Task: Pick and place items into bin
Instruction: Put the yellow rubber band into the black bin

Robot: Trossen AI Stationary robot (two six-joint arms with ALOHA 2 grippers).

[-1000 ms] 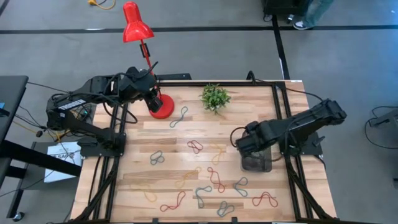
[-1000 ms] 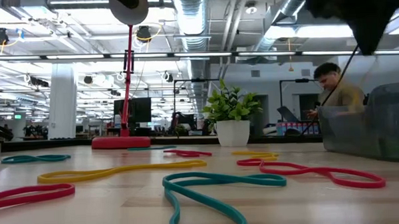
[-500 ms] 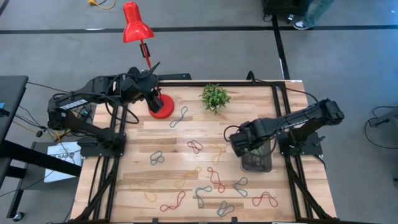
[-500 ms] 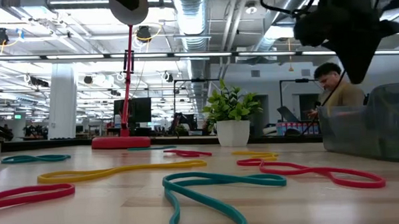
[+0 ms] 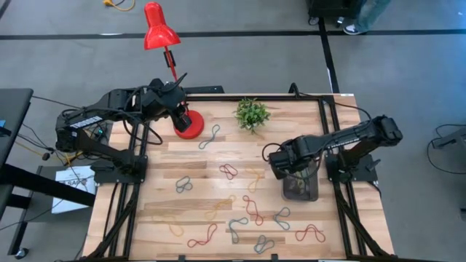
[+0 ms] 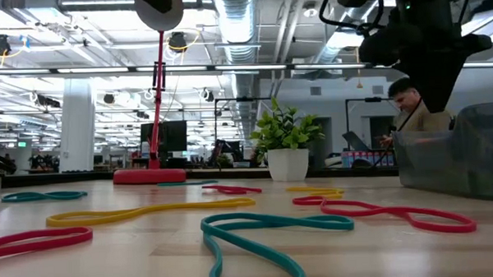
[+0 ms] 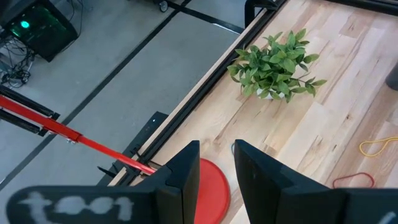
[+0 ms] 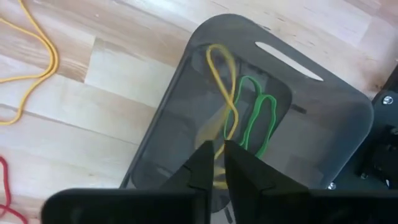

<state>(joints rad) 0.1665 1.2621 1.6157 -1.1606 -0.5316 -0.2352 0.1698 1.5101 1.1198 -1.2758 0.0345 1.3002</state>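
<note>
My right gripper (image 5: 290, 169) (image 8: 214, 158) points down over the dark see-through bin (image 5: 300, 188) (image 8: 348, 99) at the table's right. Its fingers stand almost together, with a yellow rubber band (image 8: 222, 81) between them. A green band (image 8: 261, 124) lies on the bin's floor. Several more bands, red (image 5: 228, 172), yellow (image 5: 218, 207), grey-blue (image 5: 282, 217) and others, lie flat on the wooden table. My left gripper (image 5: 177, 116) (image 7: 216, 149) waits, open, above the red lamp's round base (image 7: 211, 186) at the far left. My right gripper has one end of the yellow band (image 8: 216, 169) between its two fingertips, which come from above and point down. The rest of the loop hangs down into the bin, twisted once, and its lower part shows blurred. Whether the far end touches the bin's floor, I cannot tell.
A small green plant in a white pot (image 5: 252, 113) (image 6: 287, 149) stands at the far middle of the table. The red desk lamp (image 5: 160, 33) rises over the far left corner. In the low view a person (image 6: 410, 116) sits in the room beyond the bin.
My right gripper has come down over the bin and shifted a little toward the table's left edge, still pointing down.
</note>
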